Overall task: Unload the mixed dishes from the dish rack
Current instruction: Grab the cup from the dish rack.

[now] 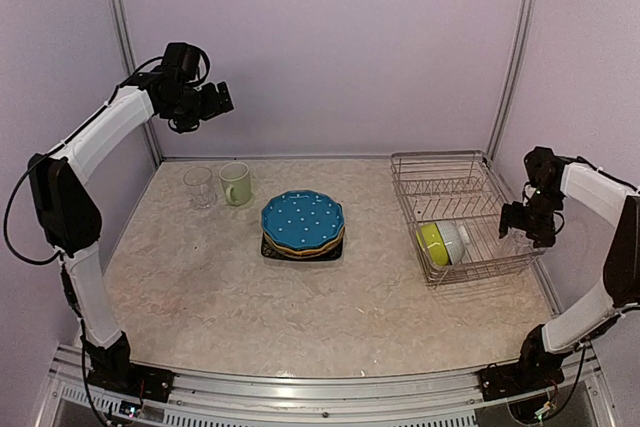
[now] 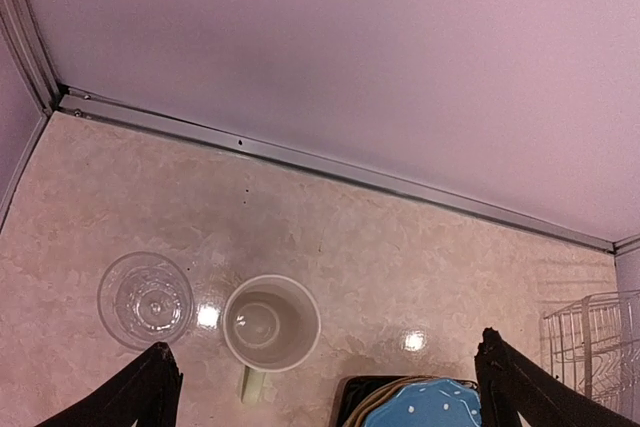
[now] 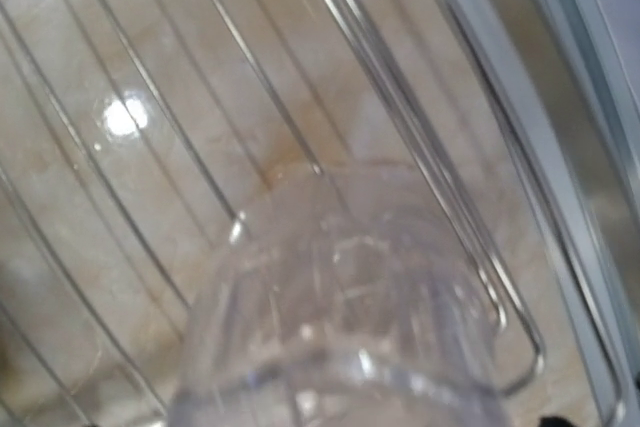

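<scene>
Clear drinking glass: filled right wrist view, silver wire dish rack behind.
Right gripper: hung at rack's side; grip could not be told.
Left gripper: was spread wide, holding nothing.

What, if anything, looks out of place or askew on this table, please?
Only the lime and white bowls: nested together, they lie tipped on their sides at the near end of the dish rack. Nothing looks spilled or broken.
</scene>
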You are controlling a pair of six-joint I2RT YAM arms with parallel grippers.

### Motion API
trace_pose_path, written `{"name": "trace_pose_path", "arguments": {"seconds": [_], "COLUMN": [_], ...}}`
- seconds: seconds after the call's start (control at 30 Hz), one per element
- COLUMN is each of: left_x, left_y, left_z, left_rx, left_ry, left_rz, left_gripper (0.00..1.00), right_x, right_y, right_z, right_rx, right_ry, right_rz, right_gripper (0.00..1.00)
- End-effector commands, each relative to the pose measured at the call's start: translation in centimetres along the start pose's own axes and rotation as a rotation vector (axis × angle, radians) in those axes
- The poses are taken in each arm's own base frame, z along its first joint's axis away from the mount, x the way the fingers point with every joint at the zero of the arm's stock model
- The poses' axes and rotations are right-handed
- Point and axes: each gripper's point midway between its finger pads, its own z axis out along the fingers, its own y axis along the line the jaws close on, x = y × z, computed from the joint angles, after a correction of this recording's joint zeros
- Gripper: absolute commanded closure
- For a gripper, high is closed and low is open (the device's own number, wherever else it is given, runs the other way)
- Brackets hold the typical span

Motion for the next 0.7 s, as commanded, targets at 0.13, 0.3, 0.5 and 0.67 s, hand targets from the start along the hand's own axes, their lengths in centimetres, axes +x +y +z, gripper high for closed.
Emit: {"name": "trace_pose_path", "arguments": {"seconds": [0.13, 0.3, 0.5, 0.67], "left_x": [-1.1, -1.1, -1.5, -2.3], "left_y": [1.1, 1.4, 0.8, -0.2], "left_z": [-0.6, -0.8, -1.4, -2.7], "left_rx": [-0.031, -0.042, -0.005, 0.043], "left_ry": [-0.035, -0.035, -0.081, -0.149], "left_rz": [0.019, 0.018, 0.048, 0.086], "left_gripper": [0.01, 0.01, 0.01, 0.01], "right_x": [-0.4, -0.4, -2.2, -4.4], "right_y": [0.0, 0.3, 1.7, 3.0], "right_z": [2.4, 2.5, 0.2, -3.0], "right_rx": [-0.002, -0.018, -0.091, -0.156], "right_ry": [0.014, 0.017, -0.039, -0.096], "right_rz": [-0.022, -0.033, -0.035, -0.062], "right_gripper": [0.25, 0.38, 0.48, 0.5]}}
